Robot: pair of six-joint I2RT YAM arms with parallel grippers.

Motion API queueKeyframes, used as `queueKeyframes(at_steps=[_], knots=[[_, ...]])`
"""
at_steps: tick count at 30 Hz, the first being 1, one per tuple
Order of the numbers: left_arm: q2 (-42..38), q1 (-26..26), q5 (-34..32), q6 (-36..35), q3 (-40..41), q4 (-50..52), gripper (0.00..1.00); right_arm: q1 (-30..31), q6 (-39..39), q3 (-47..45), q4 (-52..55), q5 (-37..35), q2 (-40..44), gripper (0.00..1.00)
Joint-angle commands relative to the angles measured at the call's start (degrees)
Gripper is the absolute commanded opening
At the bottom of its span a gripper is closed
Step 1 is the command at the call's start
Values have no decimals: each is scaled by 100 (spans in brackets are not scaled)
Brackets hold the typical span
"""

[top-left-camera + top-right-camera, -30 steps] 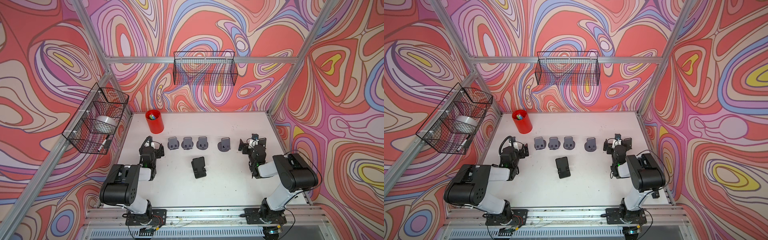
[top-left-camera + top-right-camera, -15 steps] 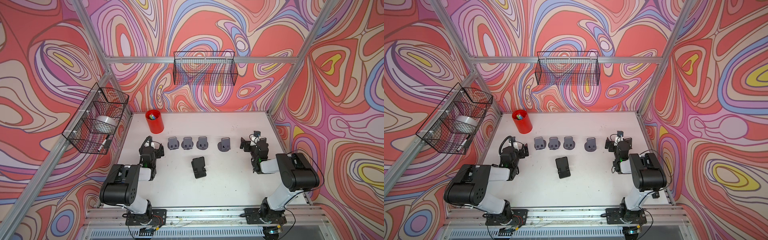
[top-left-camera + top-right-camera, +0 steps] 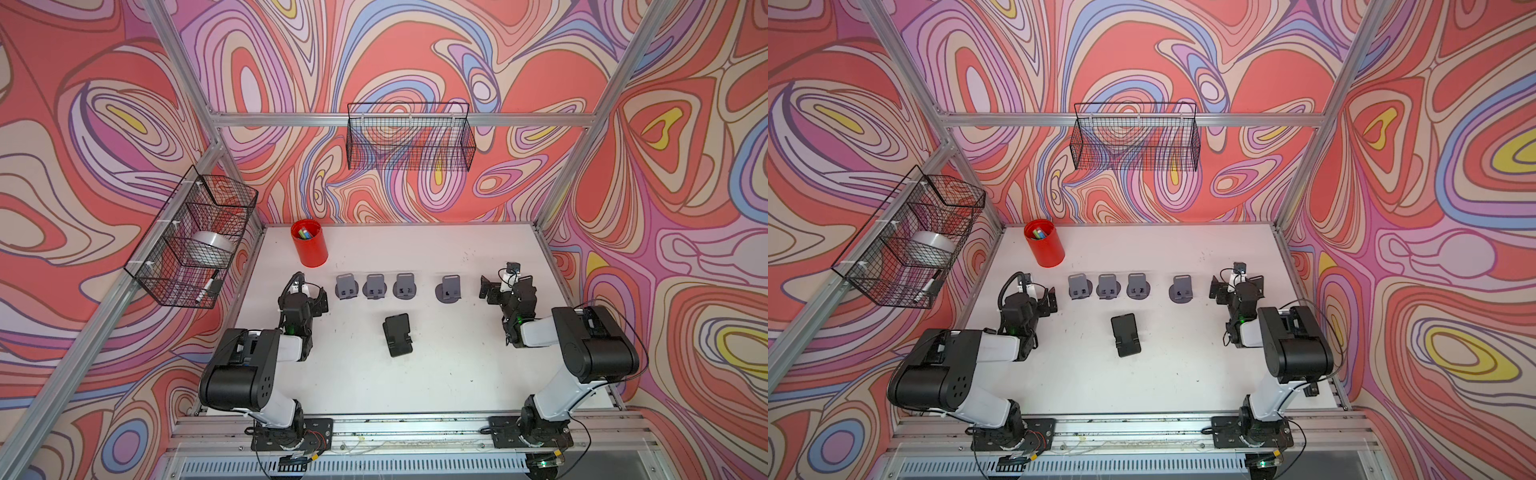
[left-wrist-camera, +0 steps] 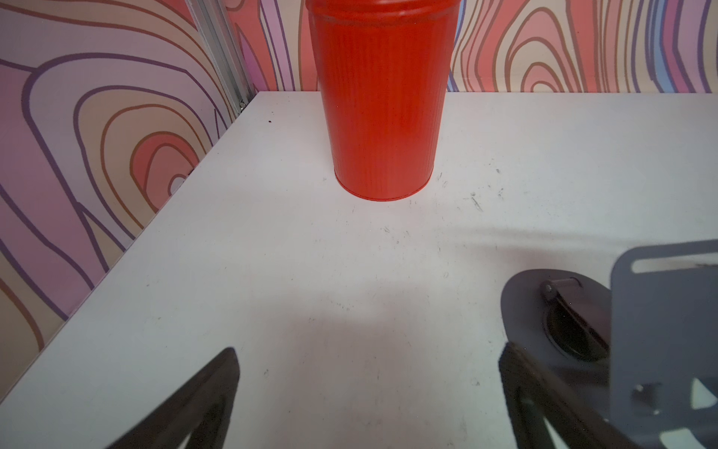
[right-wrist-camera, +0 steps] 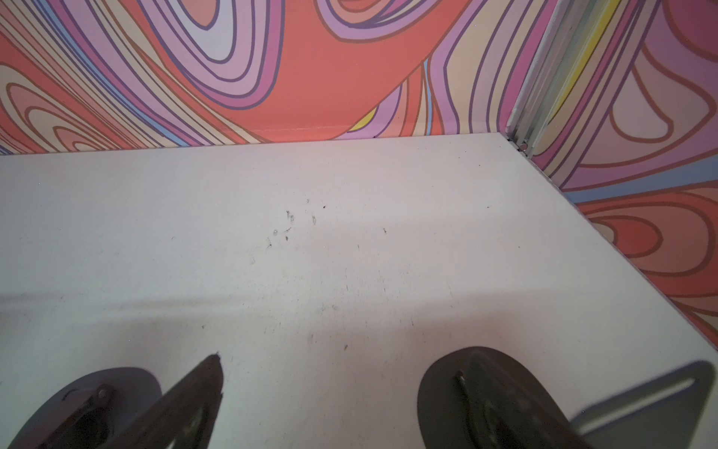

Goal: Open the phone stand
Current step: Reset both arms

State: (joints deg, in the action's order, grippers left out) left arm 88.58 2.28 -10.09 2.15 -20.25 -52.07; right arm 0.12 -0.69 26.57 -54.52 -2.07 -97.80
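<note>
Black phone stand (image 3: 397, 334), rectangular, untouched

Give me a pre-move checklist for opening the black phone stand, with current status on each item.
1. Left end effector open and empty: ok.
2. Right end effector open and empty: ok.
3. Black phone stand lying apart from everything else, unobstructed: ok.
4. Its hinge side identified: cannot tell.
5. Left end effector clear of the leftmost gray stand: cannot tell; they look very close.
6. Red cup upright, well away from the black stand: ok.
</note>
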Motion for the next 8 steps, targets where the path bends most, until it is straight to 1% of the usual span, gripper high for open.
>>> queueKeyframes(at_steps=[1, 8], knots=[[-24, -26, -33, 5, -93, 21, 100, -21, -35, 50, 37, 32, -37, 98], [-24, -26, -28, 7, -89, 22, 100, -21, -37, 51, 35, 31, -37, 99]])
